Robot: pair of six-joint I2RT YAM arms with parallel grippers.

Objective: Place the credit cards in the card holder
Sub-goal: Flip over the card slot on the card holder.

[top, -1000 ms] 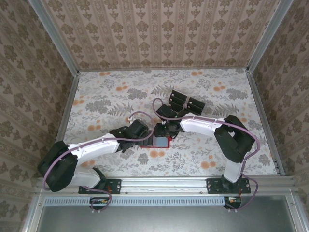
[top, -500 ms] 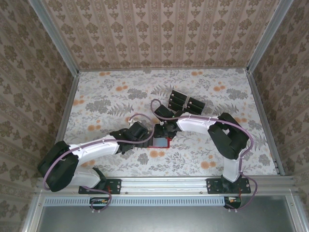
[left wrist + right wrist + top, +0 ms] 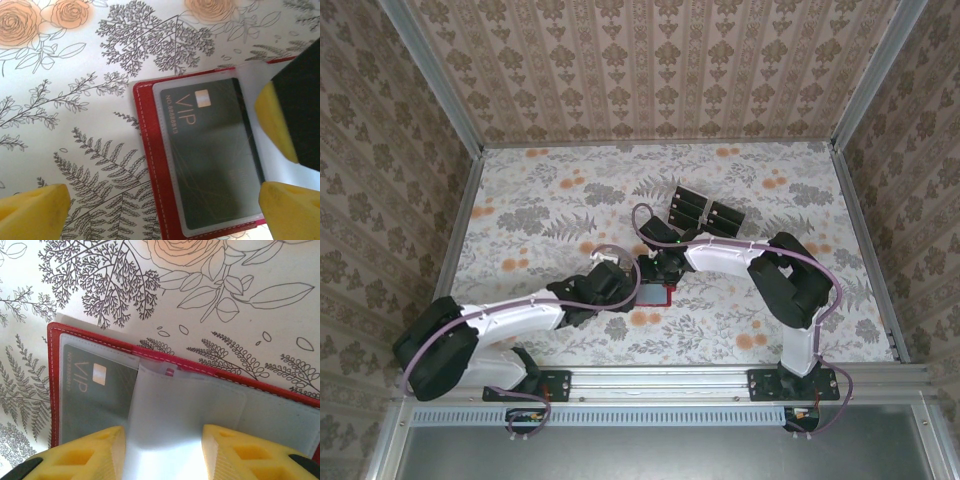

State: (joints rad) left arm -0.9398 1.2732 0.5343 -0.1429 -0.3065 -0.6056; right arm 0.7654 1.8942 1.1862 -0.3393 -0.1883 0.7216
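Note:
The red card holder point(image 3: 660, 296) lies open on the flowered table between my two grippers. A black credit card point(image 3: 215, 160) marked VIP sits inside its left clear sleeve, and the same card point(image 3: 90, 385) appears in the right wrist view. My right gripper point(image 3: 162, 455) is part open over a loose clear sleeve point(image 3: 170, 420) of the card holder point(image 3: 95, 335). My left gripper point(image 3: 160, 212) hangs open over the holder's red left edge point(image 3: 150, 165), touching nothing. One yellow finger of the right gripper point(image 3: 280, 122) shows at the holder's right.
A divided tray point(image 3: 705, 212) with more black cards stands just behind the right gripper point(image 3: 655, 270). The left gripper point(image 3: 623, 285) is close beside the right one. Patterned walls enclose the table on three sides.
My left arm has reached further right and nearer the card holder. The right arm has folded in slightly to the left, its gripper still part open over the sleeve.

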